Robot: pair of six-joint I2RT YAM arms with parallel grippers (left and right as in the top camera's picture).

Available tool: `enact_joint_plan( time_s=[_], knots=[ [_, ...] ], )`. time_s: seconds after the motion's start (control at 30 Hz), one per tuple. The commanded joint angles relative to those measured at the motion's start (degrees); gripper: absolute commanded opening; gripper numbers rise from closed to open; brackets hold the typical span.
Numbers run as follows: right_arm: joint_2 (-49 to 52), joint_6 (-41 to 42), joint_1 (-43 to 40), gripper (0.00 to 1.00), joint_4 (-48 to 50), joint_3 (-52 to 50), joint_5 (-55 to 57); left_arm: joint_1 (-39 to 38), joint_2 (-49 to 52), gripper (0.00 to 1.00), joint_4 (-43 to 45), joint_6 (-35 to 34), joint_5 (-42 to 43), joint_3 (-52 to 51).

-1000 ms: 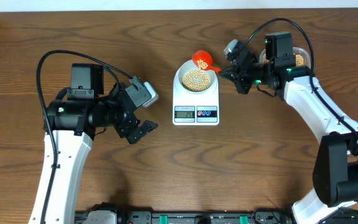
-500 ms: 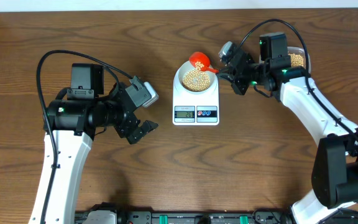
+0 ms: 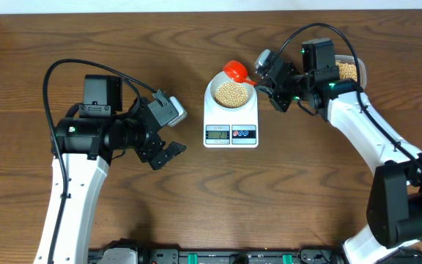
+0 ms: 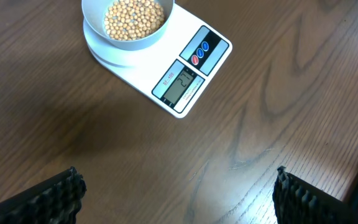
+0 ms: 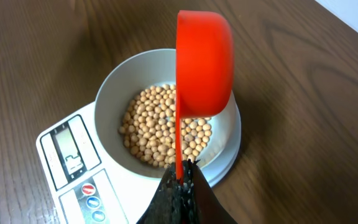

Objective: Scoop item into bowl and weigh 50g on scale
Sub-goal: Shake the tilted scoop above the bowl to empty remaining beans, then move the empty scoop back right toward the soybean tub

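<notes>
The white bowl (image 3: 231,93) sits on the white scale (image 3: 231,133) and holds a heap of tan beans (image 3: 230,92). My right gripper (image 3: 261,83) is shut on the handle of an orange-red scoop (image 3: 236,70), whose cup is turned on its side above the bowl's far rim. In the right wrist view the scoop (image 5: 204,65) hangs over the beans (image 5: 160,134) in the bowl (image 5: 107,102) on the scale (image 5: 73,180), held by the gripper (image 5: 182,180). My left gripper (image 3: 168,150) is open and empty, left of the scale. The left wrist view shows the bowl (image 4: 95,22), beans (image 4: 133,17) and scale (image 4: 191,74).
A clear plastic tub (image 3: 350,70) with more beans stands at the far right, behind my right arm. The table's back edge runs along the top of the overhead view.
My right gripper has barely moved with the scoop, so the scoop's cup still sits over the bowl's far rim. The left arm has not moved.
</notes>
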Motion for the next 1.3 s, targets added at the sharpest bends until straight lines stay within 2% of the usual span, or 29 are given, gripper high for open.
enact_joint_plan(
  time_s=[0.0,0.37,0.57,0.73,0.87,1.0,1.1,1.27],
  knots=[
    [-2.4,-0.7,0.5,0.01,-0.1,-0.2,1.0,0.3,-0.3,0.99,-0.1,0.0,1.0,1.6],
    [-3.0,-0.7,0.9,0.01,0.6,-0.2,6.8,0.3,-0.3,0.99,-0.1,0.0,1.0,1.6],
    [-3.2,-0.7,1.5,0.01,-0.2,-0.2,6.2,0.3,-0.3,0.99,-0.1,0.0,1.0,1.6],
    [-8.1,-0.7,1.2,0.01,3.9,-0.2,7.2,0.3,-0.3,0.99,-0.1,0.0,1.0,1.6],
    [-13.8,-0.6,-0.3,0.01,5.1,-0.2,15.5,0.3,-0.3,0.99,-0.1,0.0,1.0,1.6],
    [-16.8,5.5,-3.1,0.01,4.2,-0.2,21.1,0.3,-0.3,0.99,-0.1,0.0,1.0,1.6],
    [-16.4,12.5,-5.9,0.02,-1.2,-0.2,29.9,0.3,-0.3,0.99,-0.1,0.0,1.0,1.6],
    [-14.9,12.7,-5.6,0.01,-8.4,-0.2,43.3,0.3,-0.3,0.99,-0.1,0.0,1.0,1.6]
  ],
)
